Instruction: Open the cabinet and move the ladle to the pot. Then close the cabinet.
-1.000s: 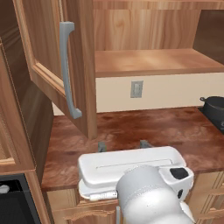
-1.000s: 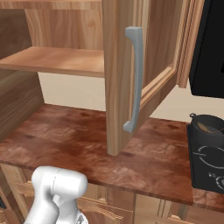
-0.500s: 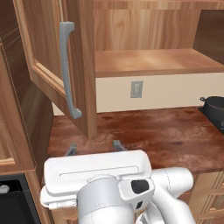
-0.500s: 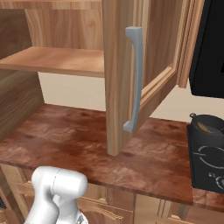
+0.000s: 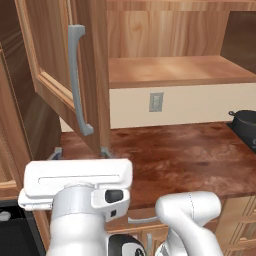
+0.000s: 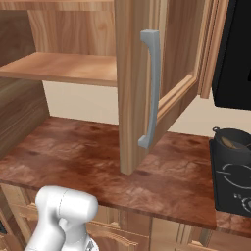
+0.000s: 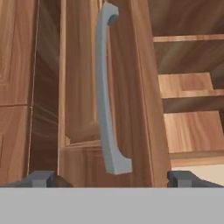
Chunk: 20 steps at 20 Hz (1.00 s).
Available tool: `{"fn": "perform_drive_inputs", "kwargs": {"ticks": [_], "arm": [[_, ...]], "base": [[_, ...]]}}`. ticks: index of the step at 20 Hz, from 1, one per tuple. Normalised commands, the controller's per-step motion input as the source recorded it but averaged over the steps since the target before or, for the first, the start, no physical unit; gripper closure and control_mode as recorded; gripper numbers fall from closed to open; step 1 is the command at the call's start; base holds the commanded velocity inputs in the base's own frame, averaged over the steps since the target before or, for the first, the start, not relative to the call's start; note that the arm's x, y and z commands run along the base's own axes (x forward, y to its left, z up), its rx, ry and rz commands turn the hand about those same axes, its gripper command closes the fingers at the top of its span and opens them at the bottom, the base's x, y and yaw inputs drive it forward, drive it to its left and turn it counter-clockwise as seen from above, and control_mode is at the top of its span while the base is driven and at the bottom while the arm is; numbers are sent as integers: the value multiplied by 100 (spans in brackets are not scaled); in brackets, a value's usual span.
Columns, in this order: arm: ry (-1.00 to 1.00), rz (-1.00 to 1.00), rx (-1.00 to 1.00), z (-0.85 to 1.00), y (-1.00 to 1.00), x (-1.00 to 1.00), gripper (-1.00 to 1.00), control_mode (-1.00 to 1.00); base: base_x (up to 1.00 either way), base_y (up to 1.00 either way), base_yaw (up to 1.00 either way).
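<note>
Brown stone counter (image 5: 190,150) bare; cabinet (image 5: 165,70) doors open; gripper (image 7: 111,178) spread wide.

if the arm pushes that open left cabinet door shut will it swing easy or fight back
The left door stands swung wide on the cabinet, so it probably pivots freely. It looks like rigid panelled wood and shouldn't flex. Its bar handle looks smooth, so the open gripper might slide along it.

The cabinet (image 5: 165,75) is medium-brown wood with visible grain and a smooth satin finish. Its bar handle (image 7: 107,92) looks like matt grey metal. The counter (image 6: 98,162) is glossy, mottled reddish-brown stone. At 3 o'clock, the pot (image 5: 245,122) looks dark and matt.
</note>
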Motion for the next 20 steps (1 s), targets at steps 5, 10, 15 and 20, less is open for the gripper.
{"fn": "perform_drive_inputs", "kwargs": {"ticks": [5,10,15,20], "arm": [[-8,-7,-1,-3,20,66,-100,-100],[-8,-9,-2,0,2,56,-100,-100],[-10,-8,-2,0,-10,25,-100,-100],[-4,-5,0,4,-38,30,-100,-100]], "base": [[0,0,0],[0,0,0],[0,0,0],[0,0,0]]}}
